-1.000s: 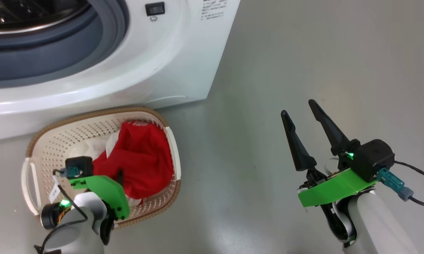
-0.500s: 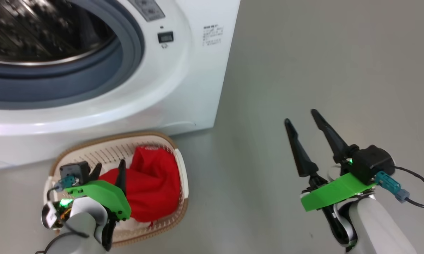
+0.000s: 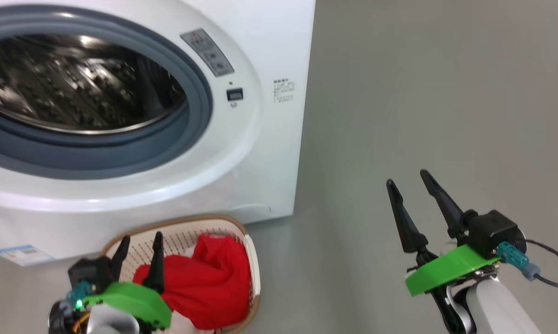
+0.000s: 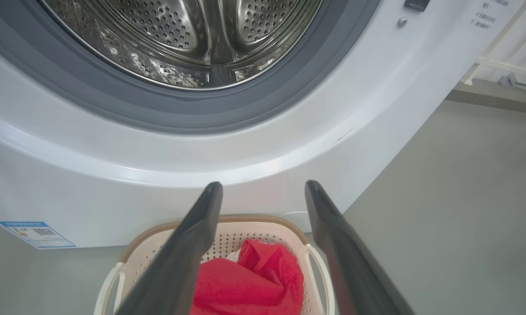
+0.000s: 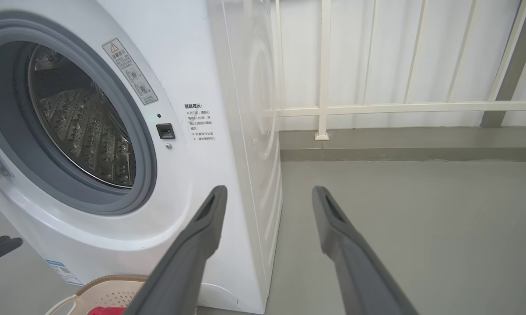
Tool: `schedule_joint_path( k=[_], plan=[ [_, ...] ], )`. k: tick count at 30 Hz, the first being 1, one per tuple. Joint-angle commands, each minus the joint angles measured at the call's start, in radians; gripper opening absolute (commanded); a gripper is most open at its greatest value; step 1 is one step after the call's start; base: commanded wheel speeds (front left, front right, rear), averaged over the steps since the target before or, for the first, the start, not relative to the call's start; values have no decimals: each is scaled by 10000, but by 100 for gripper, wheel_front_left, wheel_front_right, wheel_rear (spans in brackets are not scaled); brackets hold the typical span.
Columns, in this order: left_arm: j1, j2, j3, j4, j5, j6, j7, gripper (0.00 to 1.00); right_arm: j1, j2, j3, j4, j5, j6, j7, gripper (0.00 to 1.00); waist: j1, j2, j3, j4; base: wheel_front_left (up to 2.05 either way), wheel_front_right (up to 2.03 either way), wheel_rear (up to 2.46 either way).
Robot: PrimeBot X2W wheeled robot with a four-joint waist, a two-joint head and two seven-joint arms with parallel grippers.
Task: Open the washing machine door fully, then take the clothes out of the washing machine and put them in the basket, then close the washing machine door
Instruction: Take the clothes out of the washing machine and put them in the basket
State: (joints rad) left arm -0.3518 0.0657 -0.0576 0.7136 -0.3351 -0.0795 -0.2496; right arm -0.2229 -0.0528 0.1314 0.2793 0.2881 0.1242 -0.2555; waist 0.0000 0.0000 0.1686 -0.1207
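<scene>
- Head view: a white washing machine (image 3: 269, 153) is seen at the upper left; its round opening is edged by a grey rubber ring (image 3: 200, 116) and the steel drum (image 3: 74, 88) is exposed inside. The basket (image 3: 253, 273) is set on the grey floor (image 3: 423, 93) just in front of the machine, and the red clothes (image 3: 209, 287) are heaped inside it. The left tool (image 3: 140, 243) is held over the basket's near end, its fingers (image 3: 157, 266) spread wide. The right tool (image 3: 406, 181) is held over the floor, well apart from the basket, likewise spread wide.
- Left wrist view: the two dark fingers are parted widely; the basket and clothes are framed between them, below the perforated drum.
- Right wrist view: the fingers are spread wide; the machine is shown at left, a white railing (image 5: 398, 107) behind it.
</scene>
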Motion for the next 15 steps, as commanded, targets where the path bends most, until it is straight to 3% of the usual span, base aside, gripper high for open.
schedule_joint_path(
  k=[1, 15],
  plan=[
    [334, 150, 394, -596, 133, 97, -121, 100, 78, 26, 104, -117, 7, 65, -63, 100, 0, 0, -651, 191, 0, 0, 0],
    [2326, -24, 1180, -3910, 465, 352, -121, 100, 281, 26, -23, 267, -296, 65, -63, 100, 0, 0, -1694, 305, 0, 0, 0]
  ],
)
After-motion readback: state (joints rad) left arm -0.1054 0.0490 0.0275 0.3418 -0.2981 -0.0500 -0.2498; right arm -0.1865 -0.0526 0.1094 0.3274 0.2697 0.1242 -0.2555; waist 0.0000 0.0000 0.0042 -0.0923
